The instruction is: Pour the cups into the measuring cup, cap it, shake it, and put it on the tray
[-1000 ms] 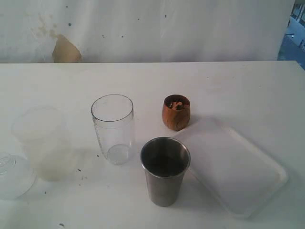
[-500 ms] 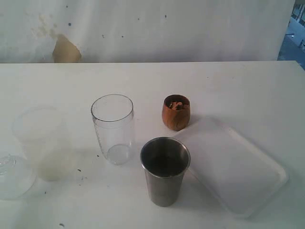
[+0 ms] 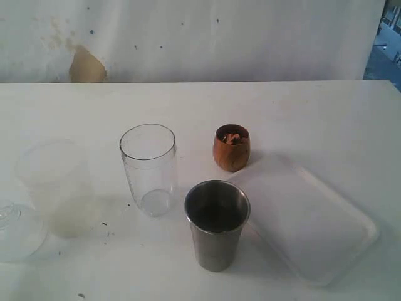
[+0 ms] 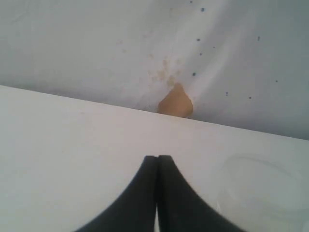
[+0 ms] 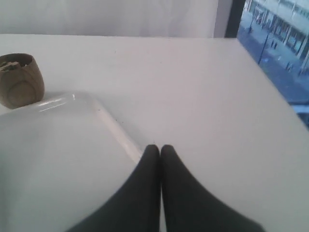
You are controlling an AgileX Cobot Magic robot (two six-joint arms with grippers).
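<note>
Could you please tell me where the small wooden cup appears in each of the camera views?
Exterior view: the wooden cup stands near the middle, by the far corner of the tray.
Left wrist view: not in it.
Right wrist view: the wooden cup stands beside a rounded corner of the tray.
Shared landmark: the white tray, in both views that show the cup.

A: How does the measuring cup (image 3: 148, 169) stand?
B: Upright, clear, uncapped, nothing inside.
A: And the rest, taken from it?
B: The steel tumbler (image 3: 217, 226) stands upright just to its right, further forward. The wooden cup (image 3: 231, 148) sits right and further back, with reddish-brown bits inside. The white tray (image 3: 313, 232) lies flat and bare to the right of both. The clear domed cap (image 3: 19, 235) lies well apart to its left, further forward
</note>
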